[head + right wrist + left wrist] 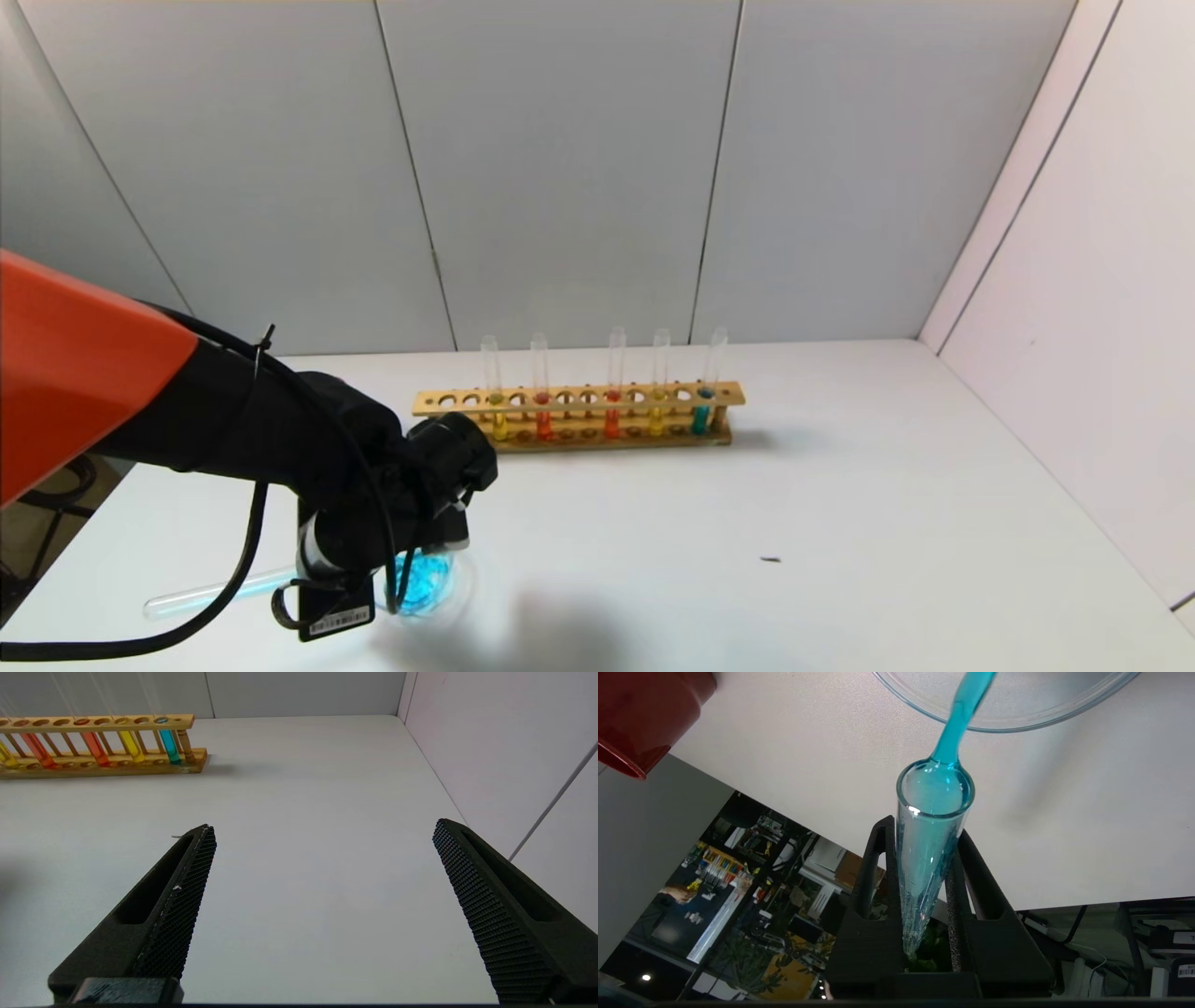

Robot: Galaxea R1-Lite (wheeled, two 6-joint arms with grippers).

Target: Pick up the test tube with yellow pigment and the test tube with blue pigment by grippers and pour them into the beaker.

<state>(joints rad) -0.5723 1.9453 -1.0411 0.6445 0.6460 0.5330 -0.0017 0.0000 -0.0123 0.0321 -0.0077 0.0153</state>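
My left gripper is shut on the test tube with blue pigment, tipped with its mouth down over the beaker, near the table's front left. In the left wrist view the fingers clamp the tube, and a teal-blue stream runs from its mouth into the beaker. Blue liquid shows in the beaker. A yellow tube and a second blue tube stand in the rack. My right gripper is open and empty above bare table, out of the head view.
The wooden rack stands at mid table and also holds another yellow tube and two orange-red tubes. It shows in the right wrist view too. A dark red cup stands near the beaker. Walls close the back and right.
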